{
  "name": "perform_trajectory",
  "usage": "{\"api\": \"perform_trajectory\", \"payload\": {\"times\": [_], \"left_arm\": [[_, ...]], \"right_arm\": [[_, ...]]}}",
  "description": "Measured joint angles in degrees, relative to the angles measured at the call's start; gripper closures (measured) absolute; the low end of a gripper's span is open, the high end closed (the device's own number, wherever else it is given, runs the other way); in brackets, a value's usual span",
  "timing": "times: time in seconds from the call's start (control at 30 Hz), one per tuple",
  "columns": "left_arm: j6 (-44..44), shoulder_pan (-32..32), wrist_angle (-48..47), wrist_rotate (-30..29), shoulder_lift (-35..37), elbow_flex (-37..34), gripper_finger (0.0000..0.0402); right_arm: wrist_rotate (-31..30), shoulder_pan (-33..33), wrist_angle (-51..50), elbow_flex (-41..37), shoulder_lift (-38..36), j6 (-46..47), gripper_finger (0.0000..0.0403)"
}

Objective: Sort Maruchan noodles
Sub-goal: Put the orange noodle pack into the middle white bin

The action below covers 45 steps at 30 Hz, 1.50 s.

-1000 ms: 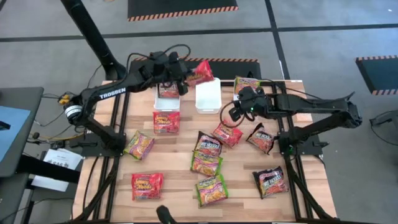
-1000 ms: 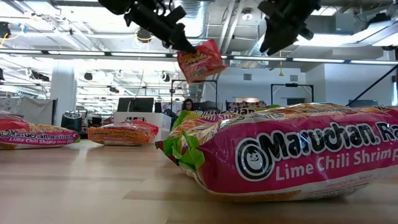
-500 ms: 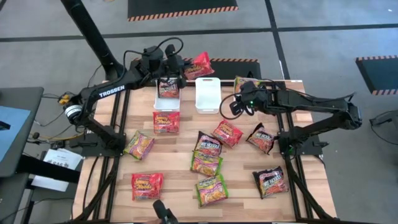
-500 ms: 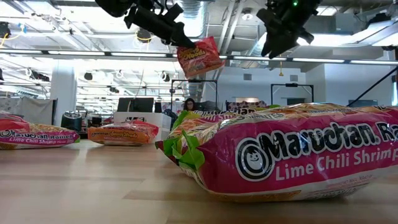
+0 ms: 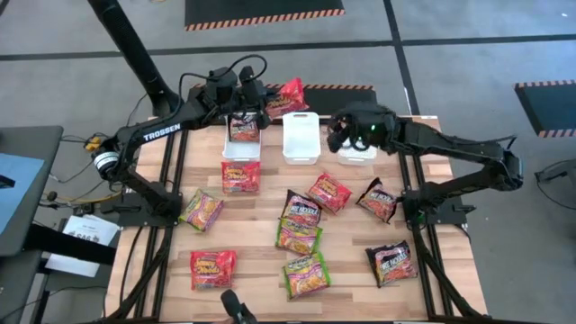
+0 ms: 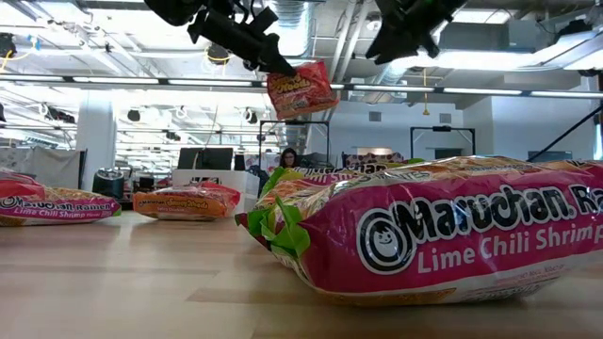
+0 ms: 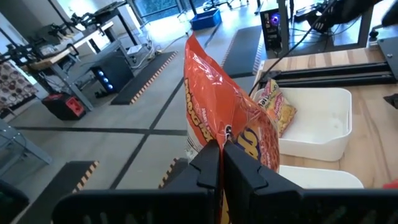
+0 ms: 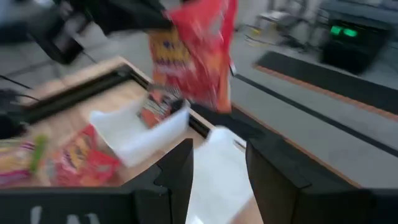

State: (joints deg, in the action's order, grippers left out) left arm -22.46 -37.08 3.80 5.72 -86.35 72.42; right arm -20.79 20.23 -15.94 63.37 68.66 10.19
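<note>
The left claw [image 5: 268, 103] grips a red noodle packet [image 5: 290, 95] aloft beside white bins [image 5: 301, 137]; the right claw [image 5: 335, 135], fingers parted and empty, hovers over the worktop [image 5: 252, 225] strewn with packets.

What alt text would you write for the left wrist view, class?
The left gripper is shut on a red-orange noodle packet, held upright in the air. Beyond it, a white bin on the wooden table holds another packet.

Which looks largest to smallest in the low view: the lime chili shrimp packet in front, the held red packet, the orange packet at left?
1. Front lime chili shrimp packet, nearness inflates it.
2. Orange packet.
3. Held red packet, roughly alike.
</note>
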Motion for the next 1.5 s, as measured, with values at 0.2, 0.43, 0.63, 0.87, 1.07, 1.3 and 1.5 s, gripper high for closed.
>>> {"api": "perform_trajectory", "payload": {"times": [0.2, 0.43, 0.63, 0.87, 1.07, 1.3, 1.5], "left_arm": [[0.78, 0.0, -0.41, 0.0, 0.0, 0.0, 0.0401], [1.2, 0.0, -0.57, -0.02, -0.02, 0.0, 0.0401], [1.27, 0.0, -0.56, 0.02, -0.01, 0.0, 0.0401], [1.27, 0.0, -1.82, -0.22, -0.02, 0.0, 0.0401], [1.27, 0.0, -1.94, -0.34, -0.02, 0.0, 0.0401], [1.27, 0.0, -1.92, -0.68, -0.02, 0.0, 0.0401], [1.29, 0.0, -2.24, -0.67, -0.02, 0.0, 0.0401]], "right_arm": [[20.4, 11.82, 6.55, 0.0, 0.03, -2.62, 0.0232], [39.78, 22.38, 17.53, 0.09, 7.1, 1.21, 0.0218], [49.99, 25.5, 29.72, 0.41, 16.94, 3.89, 0.0189], [58.24, 26.05, 31.84, 7.29, 26.33, 0.97, 0.0177], [60.1, 25.55, 31.25, 13.64, 31.21, -0.17, 0.0176], [62.36, 24.36, 28.38, 20.46, 36.52, -0.22, 0.0189], [62.82, 23.18, 24.95, 22.28, 37.58, -0.17, 0.0285]]}}
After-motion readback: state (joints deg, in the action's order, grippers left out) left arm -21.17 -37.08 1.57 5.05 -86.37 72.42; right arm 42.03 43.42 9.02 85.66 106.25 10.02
